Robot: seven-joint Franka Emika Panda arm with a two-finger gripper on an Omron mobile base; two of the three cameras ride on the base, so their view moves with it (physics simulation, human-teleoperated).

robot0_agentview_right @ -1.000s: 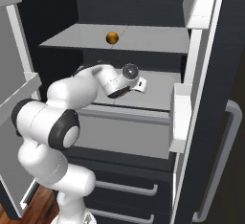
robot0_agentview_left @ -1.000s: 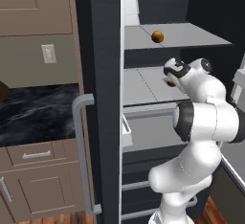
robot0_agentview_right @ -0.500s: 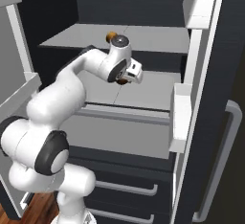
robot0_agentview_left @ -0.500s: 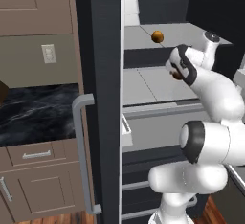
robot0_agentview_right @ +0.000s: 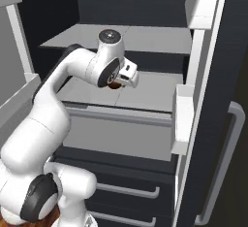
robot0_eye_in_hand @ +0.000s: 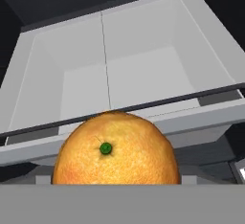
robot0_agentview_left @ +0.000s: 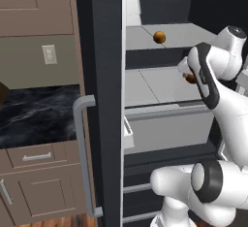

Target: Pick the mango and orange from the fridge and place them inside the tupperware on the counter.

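The fridge (robot0_agentview_left: 101, 75) stands open. On its upper grey shelf (robot0_agentview_right: 150, 39) lies the mango (robot0_agentview_left: 159, 37), a small orange-brown ball. My gripper (robot0_agentview_left: 188, 74) (robot0_agentview_right: 122, 82) hovers over the middle shelf, shut on a rounded orange-yellow fruit with a green stem dot, which I take for the orange (robot0_agentview_left: 191, 79) (robot0_agentview_right: 115, 87) (robot0_eye_in_hand: 116, 149). In the hand view the orange sits close at the bottom and hides my fingertips. In the right base view my arm covers the mango. The counter (robot0_agentview_left: 38, 112) lies left of the fridge door. The tupperware is out of view.
A pale grey drawer (robot0_eye_in_hand: 119, 65) lies below the held fruit. White door bins (robot0_agentview_right: 183, 119) hang on the open right door, beside a grey bar handle (robot0_agentview_right: 227, 163). The left door's handle (robot0_agentview_left: 82, 148) juts toward me. Brown cabinets (robot0_agentview_left: 34, 172) sit under the counter.
My elbow and forearm have swung down and back, away from the shelves. The gripper stays near the middle shelf with the fruit still in it. The mango has not moved.
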